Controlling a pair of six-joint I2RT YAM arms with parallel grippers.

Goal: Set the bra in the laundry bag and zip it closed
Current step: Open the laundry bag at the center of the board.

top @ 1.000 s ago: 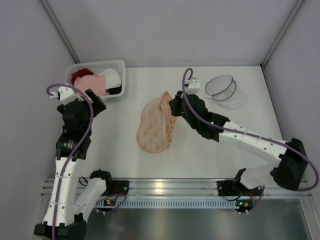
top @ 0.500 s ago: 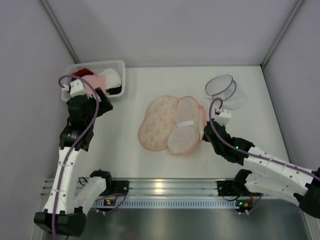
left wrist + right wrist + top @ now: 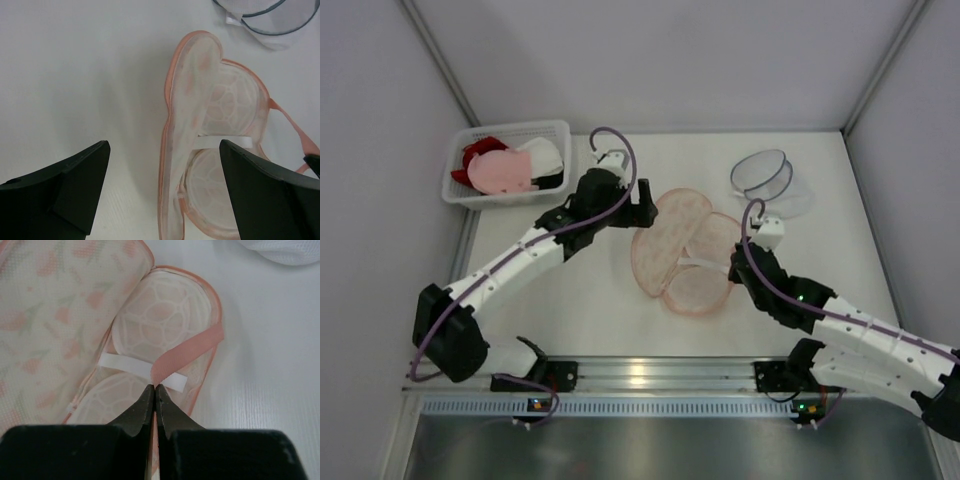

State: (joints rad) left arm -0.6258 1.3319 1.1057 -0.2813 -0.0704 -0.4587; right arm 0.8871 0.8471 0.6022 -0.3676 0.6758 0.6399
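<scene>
Pinching laundry bag (image 3: 665, 235) strap (image 3: 190, 347), right gripper (image 3: 155, 389), left gripper (image 3: 164, 149) spread wide (bra (image 3: 505, 172) partly buried)

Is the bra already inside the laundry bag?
No, the bra lies in the basket at the far left, apart from the open laundry bag.

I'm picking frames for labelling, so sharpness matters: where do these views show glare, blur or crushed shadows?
Top external: even light, soft shadows, glare on the metal rail. Left wrist: laundry bag sharp, left end effector a near-black, detail-less pair of wedges. Right wrist: strap crisp, right end effector dark with little surface detail.
</scene>
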